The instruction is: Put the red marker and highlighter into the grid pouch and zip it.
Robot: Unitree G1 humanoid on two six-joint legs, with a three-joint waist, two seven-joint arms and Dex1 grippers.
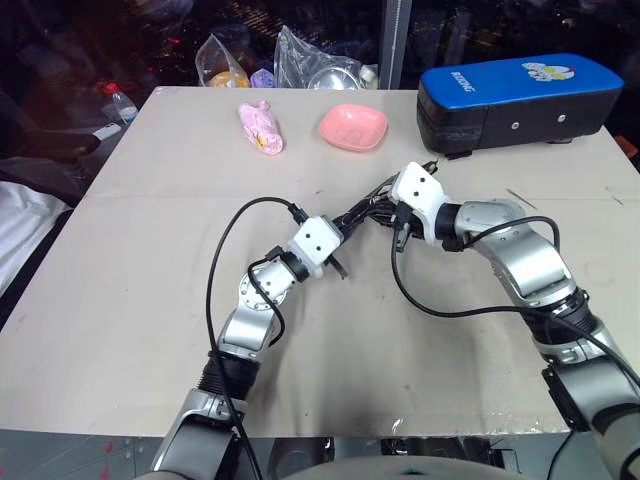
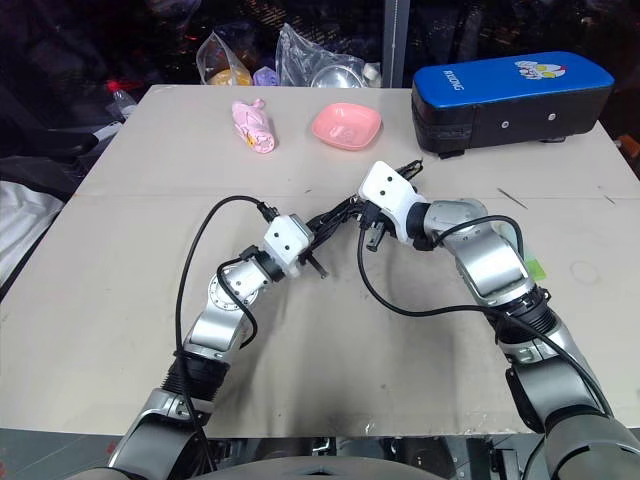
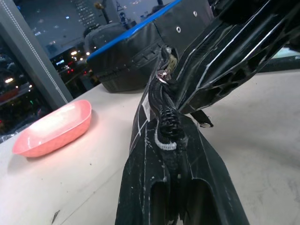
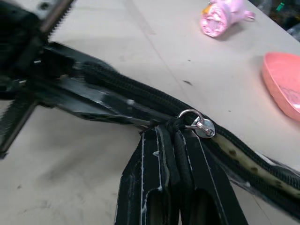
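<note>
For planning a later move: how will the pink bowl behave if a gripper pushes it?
The pink bowl looks thin and plastic, so probably light. Its wide, low shape suggests it would slide across the smooth table rather than tip. It sits empty, so nothing should spill.

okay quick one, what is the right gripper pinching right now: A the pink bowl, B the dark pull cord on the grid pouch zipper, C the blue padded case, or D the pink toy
B: in the right wrist view the right gripper is shut on the pull cord, just behind the metal ring of the grid pouch zipper; the pink bowl lies apart on the table.
</note>
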